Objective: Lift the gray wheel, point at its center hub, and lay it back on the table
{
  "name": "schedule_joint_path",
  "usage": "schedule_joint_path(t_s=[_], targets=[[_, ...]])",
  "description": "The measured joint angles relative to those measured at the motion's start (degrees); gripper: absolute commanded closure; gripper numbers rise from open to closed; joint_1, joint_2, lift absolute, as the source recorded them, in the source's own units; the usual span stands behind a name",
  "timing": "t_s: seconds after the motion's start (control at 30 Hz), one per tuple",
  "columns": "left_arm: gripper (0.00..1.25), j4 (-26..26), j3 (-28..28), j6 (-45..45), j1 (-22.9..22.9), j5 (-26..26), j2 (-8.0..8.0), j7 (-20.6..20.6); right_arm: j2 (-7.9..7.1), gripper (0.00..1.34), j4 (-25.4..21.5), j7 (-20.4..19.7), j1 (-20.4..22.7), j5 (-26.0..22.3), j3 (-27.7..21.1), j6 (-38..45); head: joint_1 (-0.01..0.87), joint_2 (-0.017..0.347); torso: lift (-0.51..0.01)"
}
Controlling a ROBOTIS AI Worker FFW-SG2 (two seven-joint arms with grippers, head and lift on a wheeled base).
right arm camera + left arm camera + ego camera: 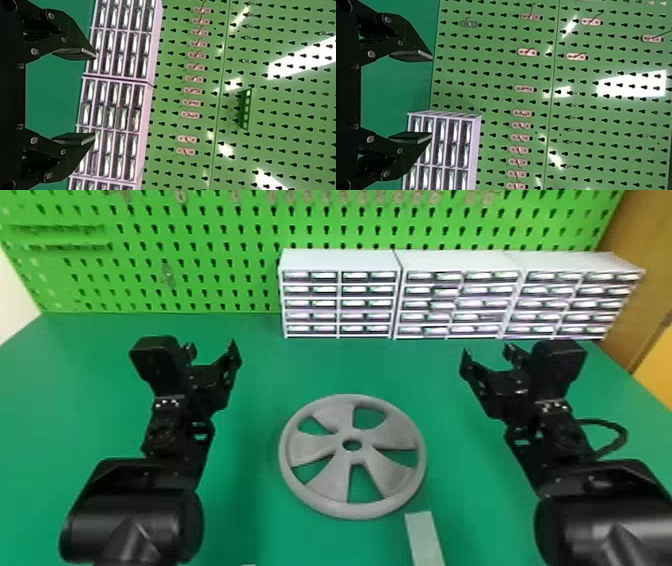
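On the smooth green counter [50, 390], a round gray wheel [382, 437] with five broad spokes lies flat. Beyond it, well apart on either side, are the black left pincer [212, 347] and black right pincer [488, 351], both spread wide.

The gray wheel [372, 446] lies flat on the green table [260, 390], near the middle from left to right and toward the near side. It is round and matte, with a raised rim and five broad, blade-like spokes separated by openings where green shows through. Its center hub [352, 454] has a small round hole, facing up.
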Motion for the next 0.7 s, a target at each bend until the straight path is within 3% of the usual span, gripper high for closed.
schedule_joint_path(t_s=[0.7], targets=[[0.55, 0.0, -0.8, -0.3, -0.3, -1.5, -0.02, 1.0, -0.16, 0.53, 0.0, 0.0, -0.5, -0.1, 0.3, 0.3, 0.692, 0.048, -0.096]])
